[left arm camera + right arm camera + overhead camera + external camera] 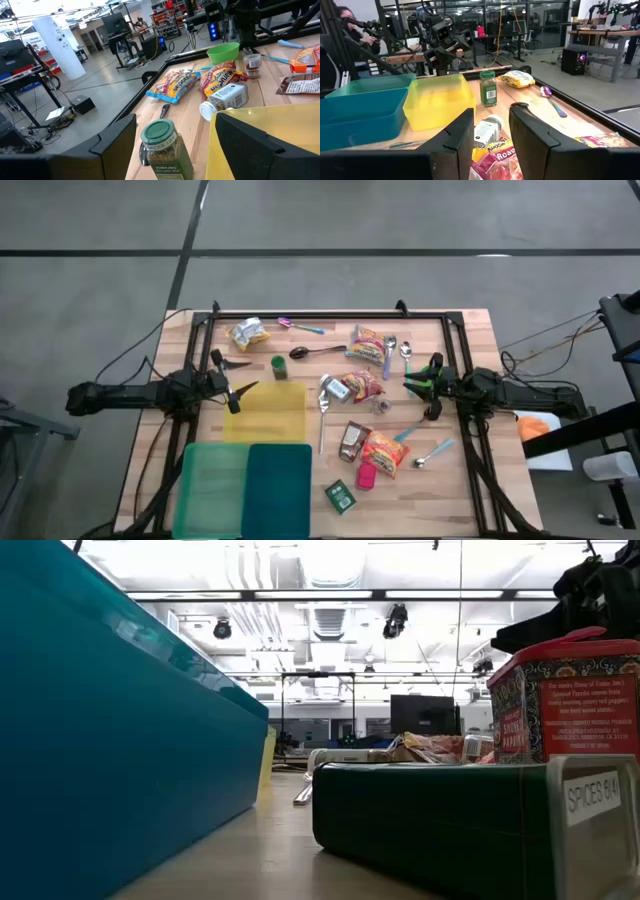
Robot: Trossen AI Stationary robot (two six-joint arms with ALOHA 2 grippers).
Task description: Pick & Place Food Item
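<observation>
Wooden table point(300, 340) carries scattered snack packets; left tool point(236, 393) and right tool point(420, 385) both hover parted, holding nothing.

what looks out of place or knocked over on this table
A white bottle lies tipped on its side beside the yellow bin, while the green-lidded spice jar stands upright. Snack packets and spoons lie scattered.

The table point(470, 480) is pale wood plank. At its seven to eight o'clock sit a mint-green bin point(212, 488) and a teal bin point(278, 490); a yellow bin point(268, 412) lies at nine. A green-lidded spice jar point(279, 366) stands at eleven, red-and-yellow snack packets point(370, 345) at one.
</observation>
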